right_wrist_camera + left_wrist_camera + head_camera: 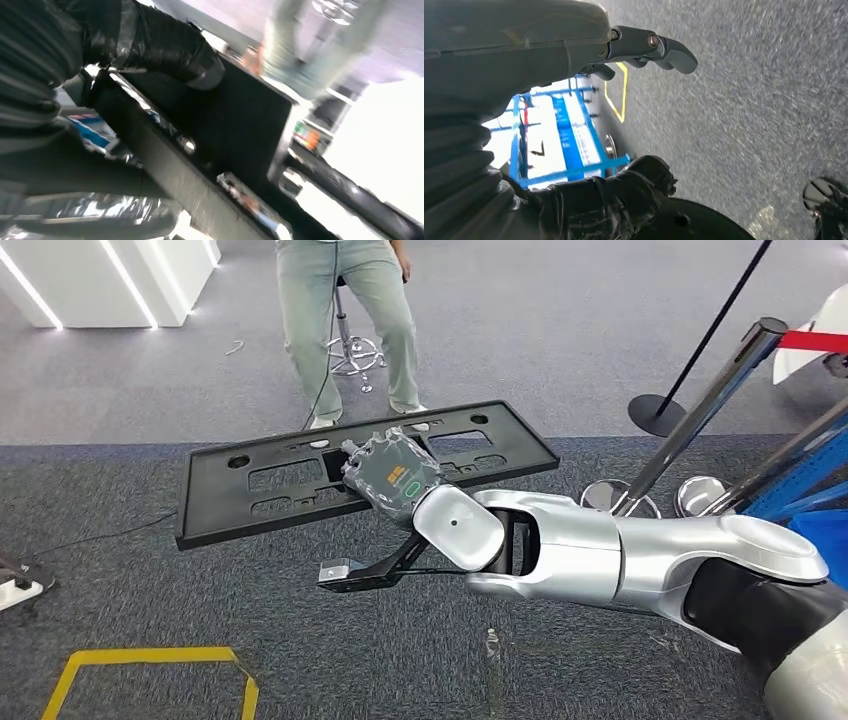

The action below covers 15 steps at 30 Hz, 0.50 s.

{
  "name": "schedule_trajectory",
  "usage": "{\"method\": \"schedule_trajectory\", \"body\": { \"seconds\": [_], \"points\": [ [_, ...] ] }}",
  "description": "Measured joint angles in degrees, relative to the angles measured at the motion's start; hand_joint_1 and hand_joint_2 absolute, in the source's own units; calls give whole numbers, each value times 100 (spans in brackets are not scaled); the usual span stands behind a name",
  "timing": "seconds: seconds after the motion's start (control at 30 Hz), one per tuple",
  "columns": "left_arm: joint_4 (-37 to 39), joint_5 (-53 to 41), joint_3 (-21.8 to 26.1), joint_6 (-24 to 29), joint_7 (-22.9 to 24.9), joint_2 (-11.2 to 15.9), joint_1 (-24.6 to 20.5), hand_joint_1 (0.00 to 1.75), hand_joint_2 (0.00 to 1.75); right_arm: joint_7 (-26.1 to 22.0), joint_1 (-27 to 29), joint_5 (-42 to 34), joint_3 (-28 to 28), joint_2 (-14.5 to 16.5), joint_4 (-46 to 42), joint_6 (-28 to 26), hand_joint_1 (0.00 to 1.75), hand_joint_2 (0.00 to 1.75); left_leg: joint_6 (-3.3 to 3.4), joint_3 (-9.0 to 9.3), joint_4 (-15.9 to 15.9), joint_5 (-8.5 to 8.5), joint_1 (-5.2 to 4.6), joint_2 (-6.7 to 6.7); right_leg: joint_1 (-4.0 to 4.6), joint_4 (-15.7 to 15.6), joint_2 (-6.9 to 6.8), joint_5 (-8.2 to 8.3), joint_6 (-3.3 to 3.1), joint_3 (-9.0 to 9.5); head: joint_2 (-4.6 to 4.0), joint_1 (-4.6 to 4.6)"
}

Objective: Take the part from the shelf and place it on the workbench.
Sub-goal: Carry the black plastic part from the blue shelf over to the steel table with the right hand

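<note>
Grey carpet (150, 600) lies below; right hand (392, 480) grips the part (250, 490) off-centre, risking tilt and slip.

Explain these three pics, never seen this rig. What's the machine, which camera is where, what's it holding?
It is a two-legged humanoid robot with two silver arms, each ending in a many-fingered hand. The wide picture is from its head, looking forward and down at a grey carpet marked with yellow tape. The other two come from cameras at the wrists, so they look turned.

In the head view the right hand grips a long black part, a flat panel with cut-outs, held level in the air. The right wrist view shows that panel close up and blurred. A person stands beyond it.

The left hand hangs over the carpet and holds nothing; a blue rack is behind it.
</note>
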Motion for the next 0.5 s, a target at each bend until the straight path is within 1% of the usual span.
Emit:
{"method": "schedule_trajectory", "body": {
  "seconds": [0.03,0.07,0.1,0.13,0.17,0.2,0.23,0.27,0.3,0.33,0.37,0.4,0.43,0.47,0.5],
  "points": [
    [0,0,0,-6,-27,-1,-8,0,175,1,12,-14,-7,0,7,10,175,175,-24,-155,321,-116,14,63,9,2,-83,-8,-7,5,0,2],
    [0,-1,-1,-13,-59,-1,-13,0,175,1,44,-28,-29,0,14,27,175,175,-42,-235,499,-149,28,101,13,3,-169,-18,-8,11,0,-1],
    [0,-2,-2,-22,-84,-2,-17,0,175,1,85,-38,-72,0,22,74,175,175,-54,-200,457,-84,40,126,14,6,-254,-29,-2,17,0,1],
    [0,-3,-3,-31,-100,-2,-19,0,175,1,123,-33,-130,0,30,165,175,175,-57,-51,206,54,47,165,12,11,-335,-44,9,25,0,-1],
    [0,-4,-4,-39,-110,-2,-18,0,175,1,152,-17,-208,-1,39,293,175,175,-51,173,-182,200,49,259,13,19,-411,-63,27,36,0,-1],
    [0,-5,-4,-51,-116,-1,-20,0,175,2,164,3,-297,-9,50,441,175,175,-26,379,-539,299,29,380,28,28,-479,-86,53,42,0,-2],
    [0,-5,-4,-61,-119,-1,-22,0,175,3,169,19,-393,-21,62,573,175,175,13,521,-794,352,6,470,41,32,-540,-106,81,48,0,7],
    [0,-6,-5,-72,-120,1,-21,0,175,5,172,26,-496,-34,72,673,175,175,58,585,-930,358,-21,519,57,31,-598,-122,114,57,0,15],
    [0,-6,-5,-84,-115,4,-16,0,175,7,175,28,-593,-47,79,753,175,175,106,586,-953,350,-48,490,69,20,-657,-132,148,67,0,22],
    [0,-6,-5,-93,-105,8,-11,0,175,7,177,29,-675,-53,82,823,175,175,147,585,-972,360,-55,413,65,3,-714,-140,181,91,0,30],
    [0,-5,-5,-103,-93,11,1,0,175,7,179,31,-745,-57,85,892,175,175,184,601,-1002,373,-49,340,51,12,-683,-164,219,106,0,33],
    [0,-4,-5,-113,-78,14,8,0,175,7,181,36,-809,-62,89,971,175,175,219,627,-1035,384,-38,279,33,83,-565,-227,245,89,0,35],
    [0,-3,-4,-123,-66,14,8,0,175,7,182,46,-871,-70,92,1072,175,175,255,654,-1067,397,-22,218,17,278,-390,-348,262,7,0,42],
    [0,-1,-4,-135,-54,14,5,0,175,7,187,61,-931,-80,95,1194,175,175,282,670,-1085,402,-9,156,5,591,-184,-505,268,-144,0,47],
    [0,1,-4,-148,-45,14,-6,0,175,6,202,83,-989,-91,98,1327,175,175,302,674,-1087,400,-7,87,6,973,-44,-666,267,-343,0,50]
  ]
}}
